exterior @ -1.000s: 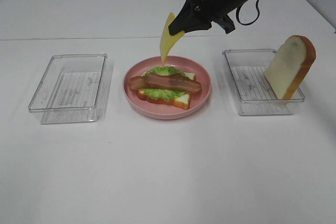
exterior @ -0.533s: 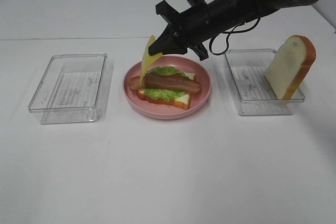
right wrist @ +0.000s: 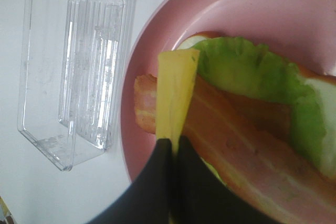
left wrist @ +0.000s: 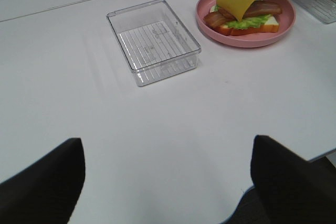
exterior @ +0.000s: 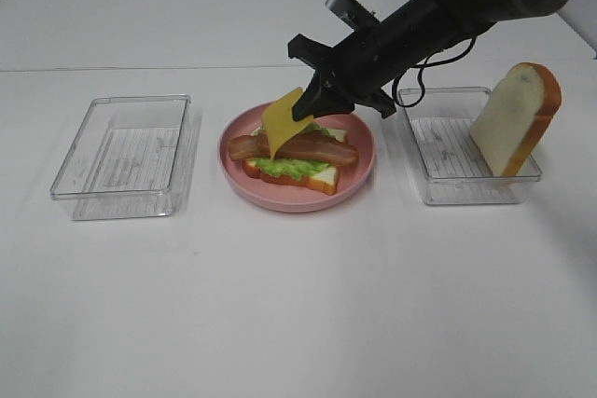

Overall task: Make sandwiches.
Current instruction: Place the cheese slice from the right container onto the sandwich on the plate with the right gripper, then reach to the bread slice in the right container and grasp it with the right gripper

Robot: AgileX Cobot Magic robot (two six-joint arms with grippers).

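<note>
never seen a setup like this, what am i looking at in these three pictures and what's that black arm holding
This is a two-armed robot at a white table. One picture comes from a camera mounted high above; the other two come from cameras on each arm's wrist.

The black arm is the right one. Its pincer is shut on a yellow cheese slice, hanging over a half-built toy sandwich: bread, green lettuce and bacon on a pink plate.

An empty clear tray sits to the left. Another tray to the right holds a bread slice leaning upright.

The left arm waits back; the two dark shapes at the picture's edge are its open pincer.
</note>
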